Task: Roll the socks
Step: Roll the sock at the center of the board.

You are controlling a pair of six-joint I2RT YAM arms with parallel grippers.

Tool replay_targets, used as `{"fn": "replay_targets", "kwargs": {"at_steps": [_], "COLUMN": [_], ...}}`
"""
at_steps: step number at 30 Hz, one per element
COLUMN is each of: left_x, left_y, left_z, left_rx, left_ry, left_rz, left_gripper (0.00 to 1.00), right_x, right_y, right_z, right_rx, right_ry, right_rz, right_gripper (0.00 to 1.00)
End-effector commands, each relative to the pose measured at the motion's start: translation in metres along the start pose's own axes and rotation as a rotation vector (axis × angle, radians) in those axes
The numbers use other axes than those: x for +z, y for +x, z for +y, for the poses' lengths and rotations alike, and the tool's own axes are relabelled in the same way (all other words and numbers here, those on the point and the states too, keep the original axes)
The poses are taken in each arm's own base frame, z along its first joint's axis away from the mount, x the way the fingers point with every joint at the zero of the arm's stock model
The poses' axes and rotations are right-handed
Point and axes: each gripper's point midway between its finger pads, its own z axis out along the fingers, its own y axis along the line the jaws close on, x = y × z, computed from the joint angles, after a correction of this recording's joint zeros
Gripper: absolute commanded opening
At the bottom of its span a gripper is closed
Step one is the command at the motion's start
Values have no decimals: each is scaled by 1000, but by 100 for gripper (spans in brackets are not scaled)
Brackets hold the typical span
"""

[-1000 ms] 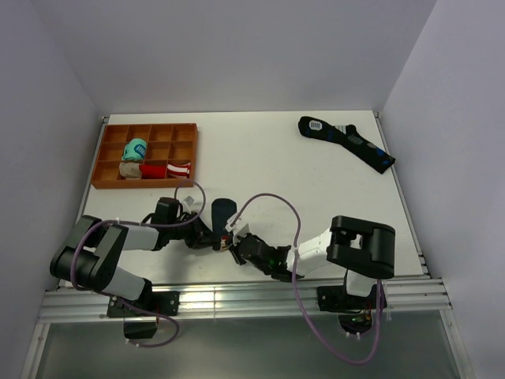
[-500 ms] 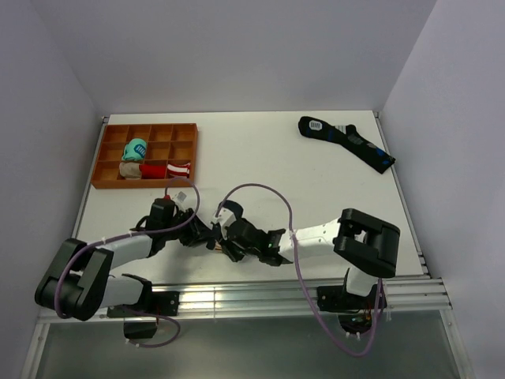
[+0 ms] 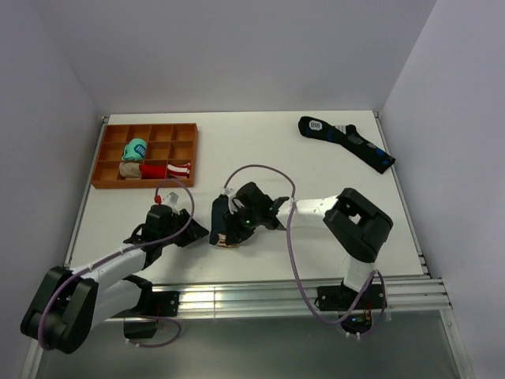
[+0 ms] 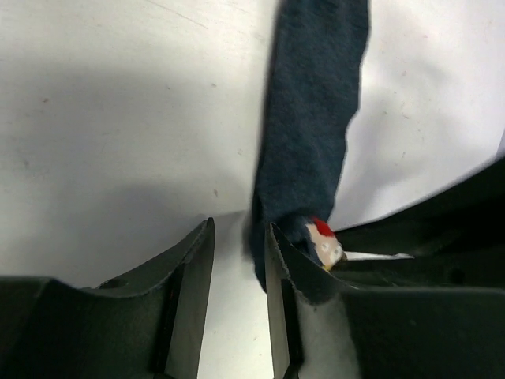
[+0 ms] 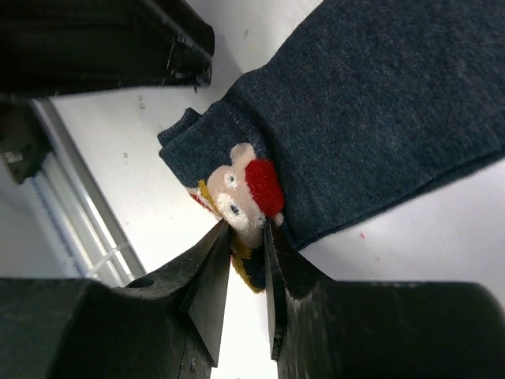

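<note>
The socks (image 3: 219, 211) are a short dark navy pair lying flat near the table's front, their red-white-yellow patch (image 5: 248, 185) at the near end. My right gripper (image 3: 227, 235) is shut on that patch end; in the right wrist view its fingers (image 5: 247, 233) pinch the patch between them. My left gripper (image 3: 199, 231) sits just left of the socks. In the left wrist view its gripper (image 4: 239, 237) stands slightly open with only bare table in the gap. The socks (image 4: 312, 134) lie outside its right finger, and the patch (image 4: 322, 237) shows beside that finger.
An orange divided tray (image 3: 192, 150) stands at the back left, holding a teal bundle (image 3: 135, 148), a beige bundle (image 3: 130, 169) and a red-white bundle (image 3: 177, 168). A longer dark sock (image 3: 347, 140) lies at the back right. The metal rail (image 3: 237, 296) runs along the front edge.
My right gripper has stayed at the socks' near end and closed on the patch. My left gripper has drawn back slightly to the left.
</note>
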Motion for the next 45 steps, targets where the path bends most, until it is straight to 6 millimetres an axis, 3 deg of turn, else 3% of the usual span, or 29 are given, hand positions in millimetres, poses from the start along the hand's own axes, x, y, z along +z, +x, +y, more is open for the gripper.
{"fn": "replay_targets", "kwargs": {"at_steps": [1, 9, 15, 22, 26, 33, 45], "left_x": [-4, -21, -21, -15, -9, -10, -12], "left_y": [-11, -23, -16, -4, 1, 14, 34], "left_z": [-7, -44, -51, -46, -43, -65, -65], "left_rx": [47, 151, 232, 241, 269, 320, 355], "left_ry": [24, 173, 198, 184, 162, 231, 273], "left_rz": [-85, -237, -283, -304, -298, -288, -281], "left_gripper": [38, 42, 45, 47, 47, 48, 48], "right_x": [0, -7, -13, -14, -12, -12, -12], "right_y": [35, 29, 33, 38, 42, 48, 42], "right_z": [-3, -4, -1, -6, -8, -10, -10], "right_rx": [75, 202, 256, 264, 267, 267, 256], "right_ry": [-40, -151, -207, -183, -183, -177, -177], "right_rz": [198, 329, 451, 525, 543, 557, 557], "right_gripper": [29, 30, 30, 30, 30, 30, 29]}}
